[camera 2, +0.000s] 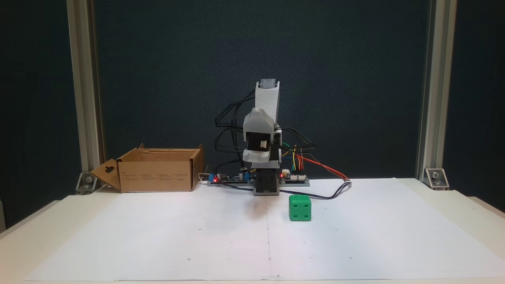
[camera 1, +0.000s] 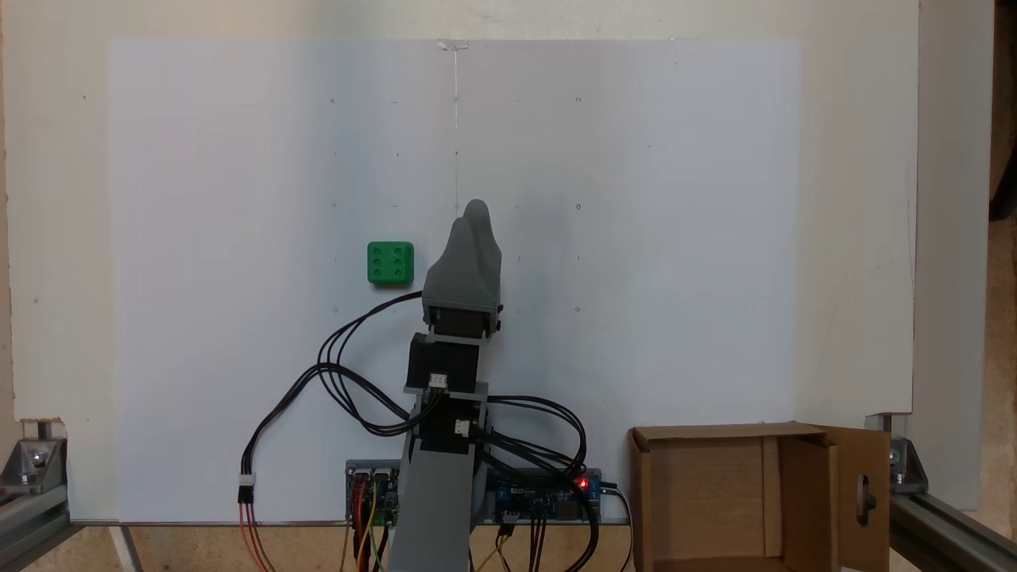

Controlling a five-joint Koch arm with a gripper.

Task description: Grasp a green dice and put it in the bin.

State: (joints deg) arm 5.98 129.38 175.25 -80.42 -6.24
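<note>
The green dice (camera 1: 390,263) (camera 2: 300,208) rests on the white paper sheet, with six pips facing up in a fixed view. My grey gripper (camera 1: 470,218) hovers just right of the dice in that view, apart from it, with its two fingers pressed together and nothing between them. The arm (camera 2: 260,134) is folded up over its base, behind and to the left of the dice. The bin (camera 1: 806,492) (camera 2: 156,175) is an open brown cardboard box by the arm's base, with a keyhole-cut flap (camera 1: 862,496) (camera 2: 106,173) folded outward.
Black cables (camera 1: 334,381) loop from the arm over the paper beside the base. Controller boards (camera 1: 548,496) with a red light sit at the base. Aluminium frame posts (camera 2: 81,90) (camera 2: 428,90) stand at the table's corners. The white sheet (camera 1: 636,238) spreads wide around the dice.
</note>
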